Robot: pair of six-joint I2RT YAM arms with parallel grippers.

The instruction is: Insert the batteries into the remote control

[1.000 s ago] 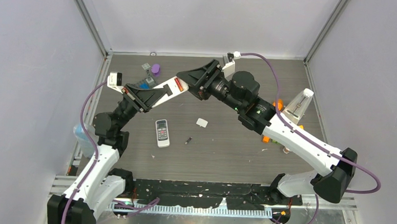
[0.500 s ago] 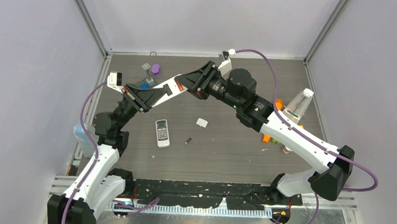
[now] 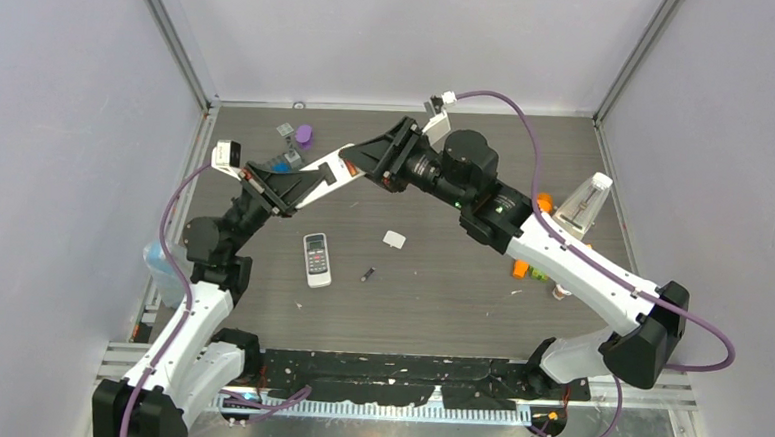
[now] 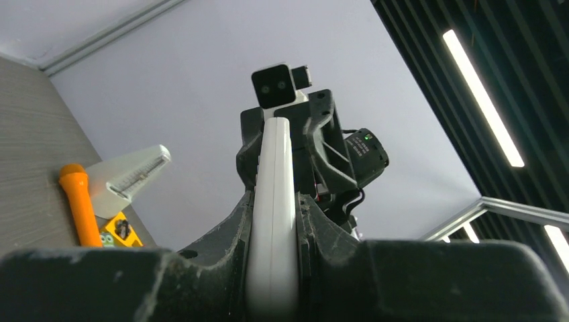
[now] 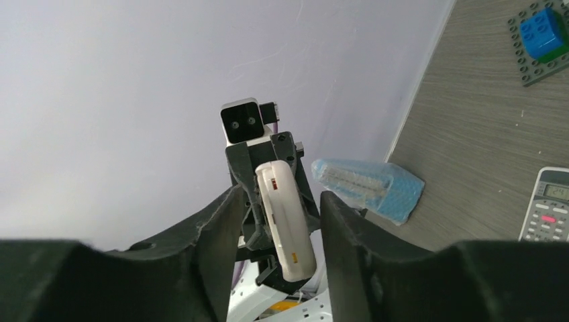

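- Fingers (image 4: 231,231) of left gripper (image 3: 303,182) press both flat sides of remote (image 3: 326,173). Firm hold. It is raised off the table over the far-left part, free end pointing right and far.
- Fingers (image 5: 218,221) of right gripper (image 3: 365,159) stand either side of that free end, set narrow. Right wrist view shows a gap on each side; no contact seen.
- Base: table (image 3: 439,311), dark wood grain.
- Left edge: blue bag (image 3: 159,265), beside the left arm.
- Right side: white pyramid (image 3: 585,204), upright, orange items just beside it.
- Centre-left: second remote (image 3: 316,259), flat, keys up, nearer than the held one and well apart from both grippers.
- Far left: brick plate (image 5: 537,50), grey, with a blue brick on it.
- Centre: white tab (image 3: 394,239), flat, right of the second remote.
- Centre: loose battery (image 3: 368,274), a thin dark cylinder lying between the second remote and the tab, slightly nearer.
- On the held remote: red-orange battery (image 3: 347,162), close to the right fingers. Cannot tell whether it is fully seated.
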